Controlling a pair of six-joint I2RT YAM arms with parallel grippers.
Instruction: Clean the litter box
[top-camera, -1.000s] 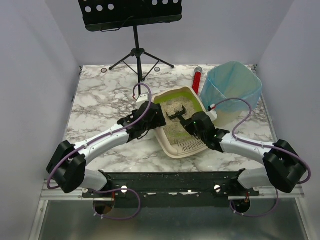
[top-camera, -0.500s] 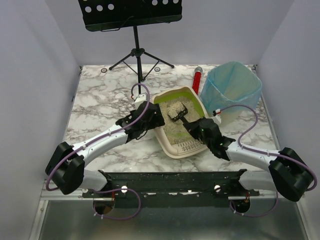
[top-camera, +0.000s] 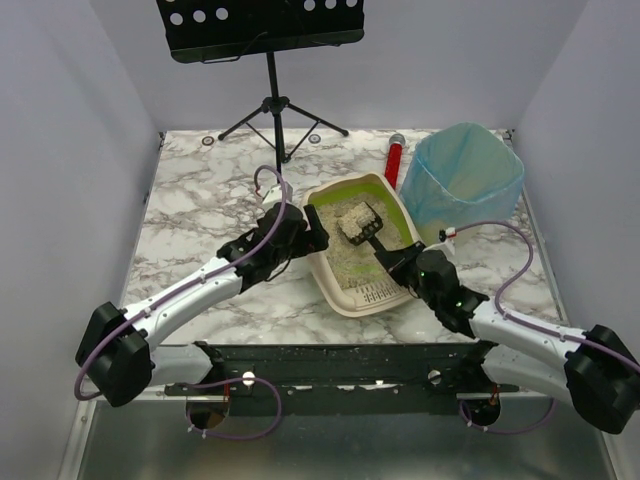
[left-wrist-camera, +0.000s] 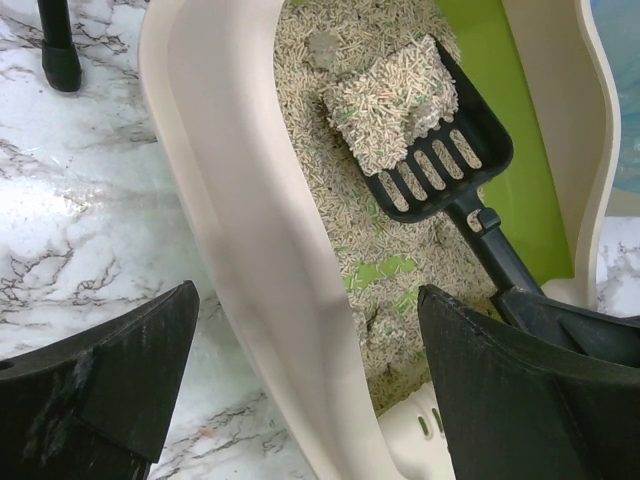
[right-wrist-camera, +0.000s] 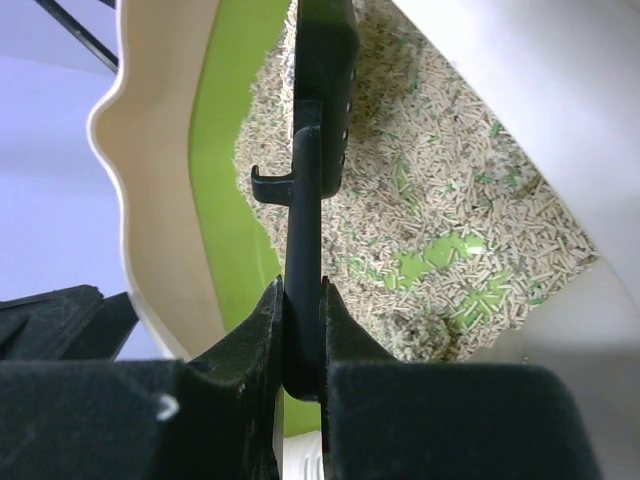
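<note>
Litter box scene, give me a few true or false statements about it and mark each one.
1. The scoop carries a heap of litter. True.
2. The left jaws are clamped on the scoop's handle. False: they are open, with the side wall of the litter box between them.
3. The right jaws are shut on the scoop's handle. True.
4. The scoop is held over the blue-lined bin. False: it is over the litter box.
5. A red-handled tool lies on the table outside the litter box. True.
</note>
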